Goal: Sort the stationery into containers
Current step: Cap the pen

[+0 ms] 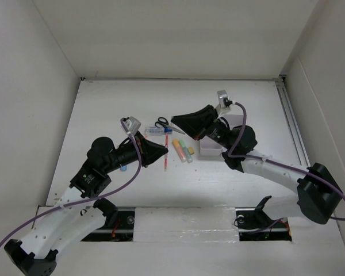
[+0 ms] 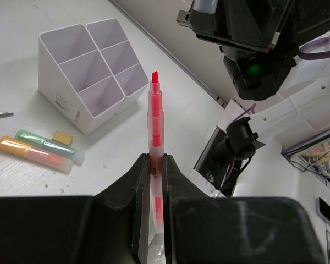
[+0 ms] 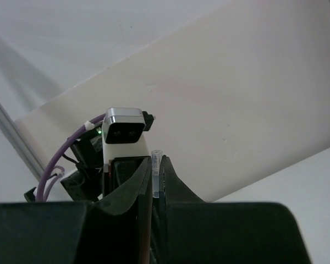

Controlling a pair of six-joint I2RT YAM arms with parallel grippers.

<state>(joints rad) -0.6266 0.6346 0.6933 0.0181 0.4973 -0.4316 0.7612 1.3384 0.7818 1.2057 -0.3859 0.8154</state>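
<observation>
A white six-compartment organiser [image 1: 211, 152] stands on a white desk [image 1: 103, 109], partly hidden under the right arm. To the left of the organiser, the left tool [image 2: 157, 160] is clamped narrow on an uncapped highlighter [image 2: 155, 118] with a clear barrel and a red-orange tip, held up off the desk. The right tool [image 3: 156, 166] is also left of the organiser and raised. It is pinched tight on a small clear tube-like piece [image 3: 155, 157].

Just left of the organiser, an orange highlighter [image 2: 14, 147] and a green highlighter [image 2: 44, 144] lie side by side, touching. A small yellow item [image 2: 62, 137] sits beside them. Farther left lie black-handled scissors [image 1: 163, 122] and a white blue-capped tube [image 1: 154, 131]. Farthest from the organiser, a light blue marker [image 1: 123, 167] shows under the left arm.
</observation>
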